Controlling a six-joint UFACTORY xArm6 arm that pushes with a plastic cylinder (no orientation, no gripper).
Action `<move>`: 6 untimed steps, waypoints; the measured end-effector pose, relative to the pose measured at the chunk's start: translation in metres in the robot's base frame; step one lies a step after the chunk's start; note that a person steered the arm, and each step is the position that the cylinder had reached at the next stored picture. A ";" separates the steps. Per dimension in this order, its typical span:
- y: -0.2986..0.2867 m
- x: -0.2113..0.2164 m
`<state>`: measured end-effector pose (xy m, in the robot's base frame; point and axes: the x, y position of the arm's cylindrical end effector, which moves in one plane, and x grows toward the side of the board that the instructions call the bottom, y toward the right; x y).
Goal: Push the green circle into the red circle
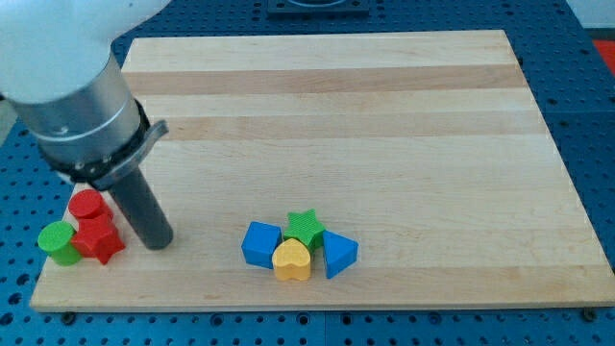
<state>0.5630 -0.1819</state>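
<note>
The green circle [59, 241] sits at the board's lower left corner, touching the red star [98, 238] on its right. The red circle [87, 205] lies just above them, touching the red star and very close to the green circle. My tip [158, 241] rests on the board right of the red star, a short gap from it, with the rod rising up to the left toward the arm body.
A cluster lies at the bottom middle: a blue cube [259, 243], a green star [305, 226], a yellow heart [291, 259] and a blue triangle [337, 254]. The wooden board [384, 115] has its left edge close to the red and green blocks.
</note>
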 end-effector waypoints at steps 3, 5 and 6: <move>-0.123 0.035; -0.111 -0.027; -0.092 -0.036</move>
